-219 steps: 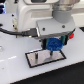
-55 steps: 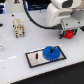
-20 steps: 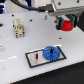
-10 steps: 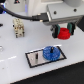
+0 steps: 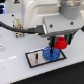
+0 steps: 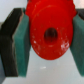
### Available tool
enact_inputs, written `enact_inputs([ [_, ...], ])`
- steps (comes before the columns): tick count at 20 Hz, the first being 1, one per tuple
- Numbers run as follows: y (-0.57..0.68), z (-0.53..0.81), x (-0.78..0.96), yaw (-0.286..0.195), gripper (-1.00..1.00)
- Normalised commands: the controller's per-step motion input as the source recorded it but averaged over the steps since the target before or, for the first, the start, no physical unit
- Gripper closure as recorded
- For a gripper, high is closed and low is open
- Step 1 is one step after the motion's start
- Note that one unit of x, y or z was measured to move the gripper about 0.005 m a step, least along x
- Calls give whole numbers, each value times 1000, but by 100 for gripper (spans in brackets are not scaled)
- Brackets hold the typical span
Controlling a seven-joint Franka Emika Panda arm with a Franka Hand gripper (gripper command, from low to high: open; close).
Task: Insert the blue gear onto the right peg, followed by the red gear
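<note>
In the exterior view the blue gear (image 5: 49,53) lies flat on the right part of the black-bordered grey plate (image 5: 33,60). The right peg passes through the gear's centre hole. The plate's other thin pin (image 5: 36,58) stands free on the left part. My gripper (image 5: 60,43) hangs just above and to the exterior view's right of the blue gear, shut on the red gear (image 5: 59,42). In the wrist view the red gear (image 6: 50,22), with its dark centre hole, fills the gap between the teal pads (image 6: 22,44).
A black cable (image 5: 20,29) runs across the white table behind the plate. A small pale block with dark spots (image 5: 18,23) stands at the back on the exterior view's left. The arm's white body covers the upper right.
My gripper, holding the red gear, has moved from the exterior view's far right toward the plate and now hangs close over the blue gear. The blue gear has stayed put.
</note>
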Motion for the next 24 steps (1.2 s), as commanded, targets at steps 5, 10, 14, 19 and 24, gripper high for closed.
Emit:
enact_inputs([
  [5, -153, -100, 89, 0, 100],
  [10, -123, -29, 78, 0, 100],
  [14, -44, -115, 121, 0, 100],
  [19, 2, 108, 37, 0, 100],
  [24, -48, 132, 18, 0, 100],
])
